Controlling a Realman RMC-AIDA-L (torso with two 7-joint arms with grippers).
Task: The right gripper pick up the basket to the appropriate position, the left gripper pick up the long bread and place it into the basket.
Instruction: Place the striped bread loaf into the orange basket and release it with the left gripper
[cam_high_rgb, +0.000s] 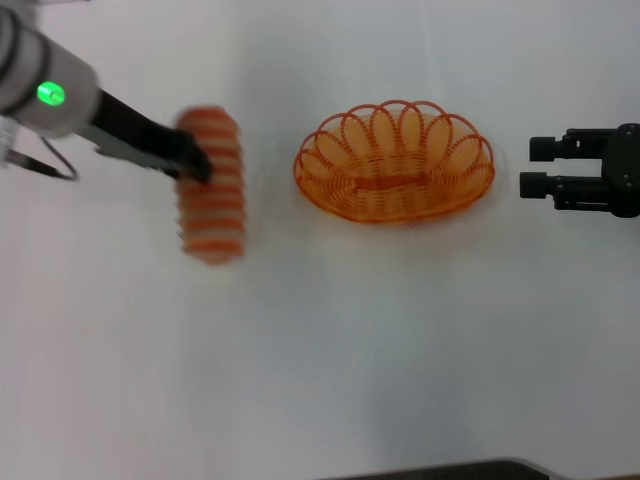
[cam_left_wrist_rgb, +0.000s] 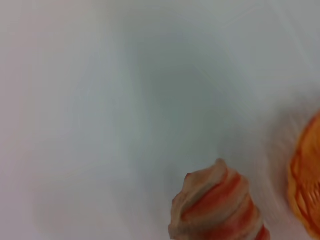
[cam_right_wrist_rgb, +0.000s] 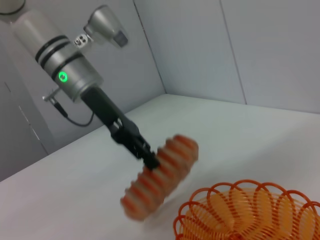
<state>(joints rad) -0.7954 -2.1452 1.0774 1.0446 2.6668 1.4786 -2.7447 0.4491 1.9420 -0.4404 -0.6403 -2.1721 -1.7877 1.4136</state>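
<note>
The long bread (cam_high_rgb: 210, 185), cream with orange-red stripes, is blurred and sits in my left gripper (cam_high_rgb: 195, 165), which is shut on its middle at the left of the table. The right wrist view shows the bread (cam_right_wrist_rgb: 160, 177) held off the table by the left gripper (cam_right_wrist_rgb: 150, 159). One end of the bread (cam_left_wrist_rgb: 217, 205) shows in the left wrist view. The orange wire basket (cam_high_rgb: 393, 160) stands on the table at centre right, empty. My right gripper (cam_high_rgb: 540, 167) is open and empty, a short gap to the right of the basket, prongs pointing at it.
The white table (cam_high_rgb: 320, 350) stretches around both things. The basket rim also shows in the left wrist view (cam_left_wrist_rgb: 306, 190) and the right wrist view (cam_right_wrist_rgb: 245, 212). A dark edge (cam_high_rgb: 480, 468) lies along the table's near side.
</note>
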